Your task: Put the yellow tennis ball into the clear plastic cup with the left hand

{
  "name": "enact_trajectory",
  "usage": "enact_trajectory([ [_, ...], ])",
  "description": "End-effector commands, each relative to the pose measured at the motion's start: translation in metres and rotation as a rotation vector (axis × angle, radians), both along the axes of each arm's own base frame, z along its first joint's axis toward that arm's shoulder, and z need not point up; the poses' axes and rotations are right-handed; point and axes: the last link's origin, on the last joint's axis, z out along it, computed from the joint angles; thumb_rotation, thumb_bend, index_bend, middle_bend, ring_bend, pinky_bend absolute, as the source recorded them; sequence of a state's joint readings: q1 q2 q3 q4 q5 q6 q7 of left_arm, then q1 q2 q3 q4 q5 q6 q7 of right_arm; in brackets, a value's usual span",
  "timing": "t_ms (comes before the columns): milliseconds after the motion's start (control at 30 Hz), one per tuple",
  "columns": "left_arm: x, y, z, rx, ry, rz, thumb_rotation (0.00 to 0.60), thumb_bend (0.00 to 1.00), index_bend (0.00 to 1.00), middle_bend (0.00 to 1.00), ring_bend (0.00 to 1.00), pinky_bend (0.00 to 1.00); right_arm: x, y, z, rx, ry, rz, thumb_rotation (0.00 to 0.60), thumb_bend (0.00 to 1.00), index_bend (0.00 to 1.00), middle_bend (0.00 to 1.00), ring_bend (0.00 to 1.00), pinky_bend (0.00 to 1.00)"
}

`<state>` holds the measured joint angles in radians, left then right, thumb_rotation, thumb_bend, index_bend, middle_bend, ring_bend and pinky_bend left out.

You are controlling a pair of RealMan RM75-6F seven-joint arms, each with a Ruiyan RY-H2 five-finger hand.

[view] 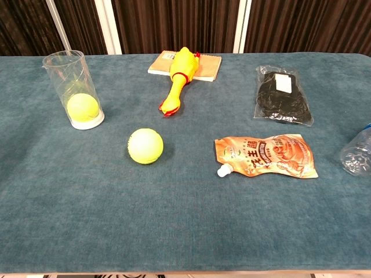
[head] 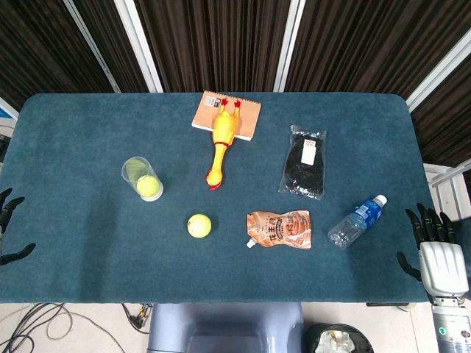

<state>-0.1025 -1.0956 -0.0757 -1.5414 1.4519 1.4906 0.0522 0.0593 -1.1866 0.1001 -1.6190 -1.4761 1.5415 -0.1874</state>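
A yellow tennis ball (head: 199,226) (view: 145,145) lies loose on the blue table, near the front middle. The clear plastic cup (head: 141,179) (view: 74,87) stands upright to its left and further back, with another yellow ball (head: 149,187) (view: 81,106) inside it. My left hand (head: 7,224) shows only at the far left edge of the head view, off the table, fingers spread and holding nothing. My right hand (head: 436,250) is held above the table's right edge, fingers apart and empty. Neither hand appears in the chest view.
A yellow rubber chicken (head: 221,140) (view: 178,78) lies across a notebook (head: 227,115) at the back. A black packet (head: 305,161) (view: 282,95), an orange pouch (head: 280,229) (view: 267,155) and a lying water bottle (head: 358,220) (view: 356,153) sit to the right.
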Motion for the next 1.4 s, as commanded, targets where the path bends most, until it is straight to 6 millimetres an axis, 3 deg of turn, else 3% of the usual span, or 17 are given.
enact_trajectory([
  [33, 0.000, 0.000, 0.000, 0.000, 0.000, 0.000, 0.600, 0.00, 0.17, 0.05, 0.02, 0.13, 0.000, 0.000, 0.000, 0.000, 0.000, 0.000, 0.600, 0.35, 0.11, 0.00, 0.01, 0.00],
  [967, 0.005, 0.003, -0.008, -0.047, -0.029, -0.024, 0.600, 0.00, 0.14, 0.05, 0.02, 0.13, 0.001, 0.001, 0.003, -0.013, -0.001, 0.001, 0.600, 0.35, 0.11, 0.00, 0.01, 0.00],
  [1100, 0.026, 0.019, -0.008, -0.097, -0.018, -0.119, 0.600, 0.00, 0.13, 0.05, 0.02, 0.13, 0.002, 0.001, 0.001, -0.005, 0.000, 0.007, 0.600, 0.35, 0.11, 0.00, 0.01, 0.00],
  [1400, 0.101, 0.075, -0.027, -0.236, -0.025, -0.337, 0.600, 0.00, 0.13, 0.05, 0.02, 0.13, 0.000, 0.000, -0.002, 0.002, 0.005, -0.002, 0.600, 0.35, 0.11, 0.00, 0.01, 0.00],
])
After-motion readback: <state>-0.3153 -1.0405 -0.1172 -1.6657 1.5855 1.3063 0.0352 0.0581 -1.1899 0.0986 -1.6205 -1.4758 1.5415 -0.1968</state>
